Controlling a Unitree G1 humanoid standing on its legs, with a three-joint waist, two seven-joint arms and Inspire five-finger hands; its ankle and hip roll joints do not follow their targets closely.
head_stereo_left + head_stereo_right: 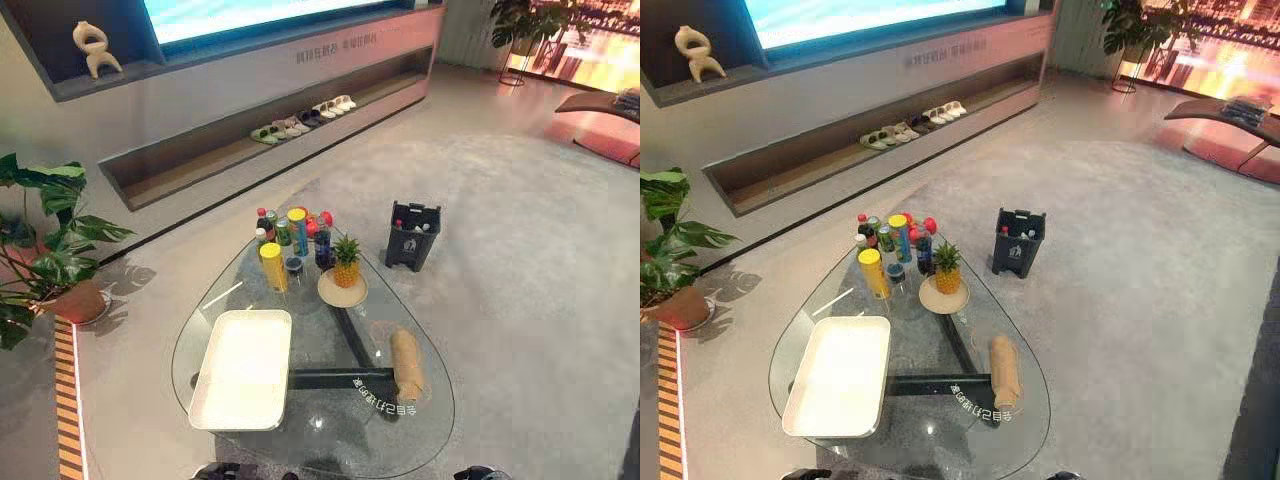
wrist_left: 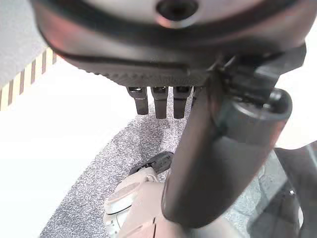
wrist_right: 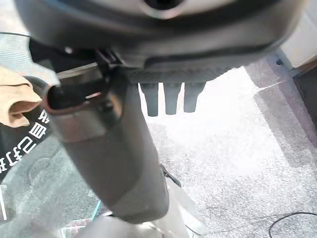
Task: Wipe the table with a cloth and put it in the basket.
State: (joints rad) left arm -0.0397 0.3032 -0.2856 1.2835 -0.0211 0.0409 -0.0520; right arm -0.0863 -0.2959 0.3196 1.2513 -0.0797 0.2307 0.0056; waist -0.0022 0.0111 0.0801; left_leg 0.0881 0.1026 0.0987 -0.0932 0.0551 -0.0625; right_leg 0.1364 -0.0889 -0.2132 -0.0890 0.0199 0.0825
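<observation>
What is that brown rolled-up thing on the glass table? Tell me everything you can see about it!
That is the cloth, soft-looking tan fabric rolled into a stubby log, with folds showing at one end. It lies flat on the glass table, near its right edge, pointing away from the robot. It sits apart from the white tray on its left and the pineapple behind it. Only the glass touches it.

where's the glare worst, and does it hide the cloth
Left eye view: only small glints on the glass table, rolled cloth plain to see. Left wrist view: worst, floor past the left robot hand washed out white. Right wrist view: bright patch on the carpet past the right robot hand, cloth clear of it.
</observation>
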